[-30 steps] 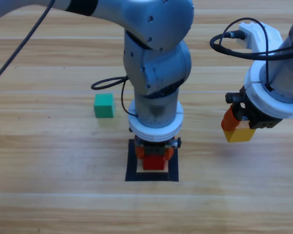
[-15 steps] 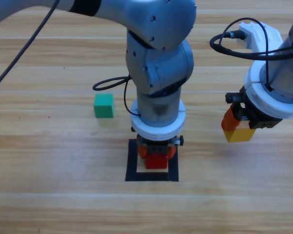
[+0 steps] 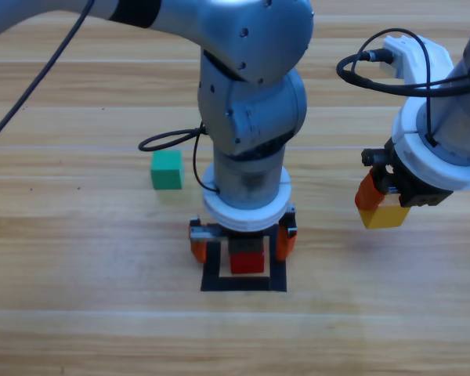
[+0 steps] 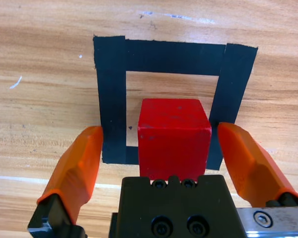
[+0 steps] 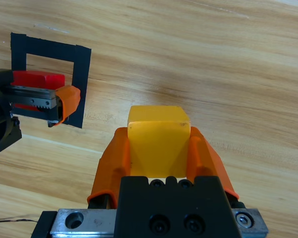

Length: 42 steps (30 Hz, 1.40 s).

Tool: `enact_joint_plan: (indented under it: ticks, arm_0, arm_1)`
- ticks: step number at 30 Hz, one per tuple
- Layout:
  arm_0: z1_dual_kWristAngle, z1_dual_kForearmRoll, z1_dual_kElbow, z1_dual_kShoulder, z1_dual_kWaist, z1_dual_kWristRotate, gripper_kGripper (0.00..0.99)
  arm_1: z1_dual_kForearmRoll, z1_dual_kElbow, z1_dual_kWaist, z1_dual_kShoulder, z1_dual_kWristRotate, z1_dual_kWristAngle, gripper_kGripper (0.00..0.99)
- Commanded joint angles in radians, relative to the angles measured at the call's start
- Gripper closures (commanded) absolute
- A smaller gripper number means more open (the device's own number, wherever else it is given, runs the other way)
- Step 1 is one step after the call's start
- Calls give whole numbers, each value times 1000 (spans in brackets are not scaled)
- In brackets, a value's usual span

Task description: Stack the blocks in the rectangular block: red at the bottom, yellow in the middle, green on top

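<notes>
Wooden counter (image 3: 78,313) fills every view, planks running left-right in the high view. Left arm (image 3: 251,102) comes down over the middle and hides the far edge of the tape square (image 3: 213,278) from above. Right arm (image 3: 446,149) is cut off by the right edge of the high view; only its wrist and gripper show.

Left gripper (image 3: 243,239) sits low over the square, fingers (image 4: 77,168) spread apart, one on each side of the red cube (image 4: 174,136), clear gaps on both sides, not touching it. Red cube rests on the bare wood inside the square, toward the gripper's side, sides roughly parallel to the tape. In the left wrist view its near bottom edge is hidden by the black gripper body, so how it sits against the near strip cannot be told. In the high view mainly the red front face shows under the wrist.

Right gripper (image 3: 382,205) hangs off to the right, well apart from the square, fingers clamped on the yellow cube (image 5: 158,136). The cube's upper part is held between the fingers; its lower part sticks out beyond the tips.

Green cube (image 3: 166,170) lies alone on the counter left of the left arm, near the black cable (image 3: 168,139), apart from the square, sides about square to the planks.

No writing or labels readable anywhere.
</notes>
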Motion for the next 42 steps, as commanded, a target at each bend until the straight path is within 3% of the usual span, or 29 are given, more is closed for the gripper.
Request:
enact_joint_plan:
  ticks: [1,7,15,22,26,29,34,42]
  arm_0:
    - [24,16,21,-71,-33,-32,0]
    - [50,33,12,-179,-22,-32,0]
    - [139,59,24,-396,115,31,17]
    - [76,44,18,-431,355,333,82]
    - [96,8,42,-433,420,383,83]
    - [32,19,35,-400,466,417,80]
    - [55,15,35,-356,466,468,82]
    - [-28,15,41,-313,480,593,71]
  arm_1:
    - [9,-12,23,52,-2,11,777]
    - [26,-38,60,49,15,-17,777]
    - [181,-262,128,196,49,-22,777]
    - [293,-483,172,332,67,-12,777]
    - [356,-591,197,403,81,-12,777]
    - [356,-617,214,424,95,-12,777]
    - [408,-713,238,478,116,-12,777]
    - [414,-751,246,513,152,-19,777]
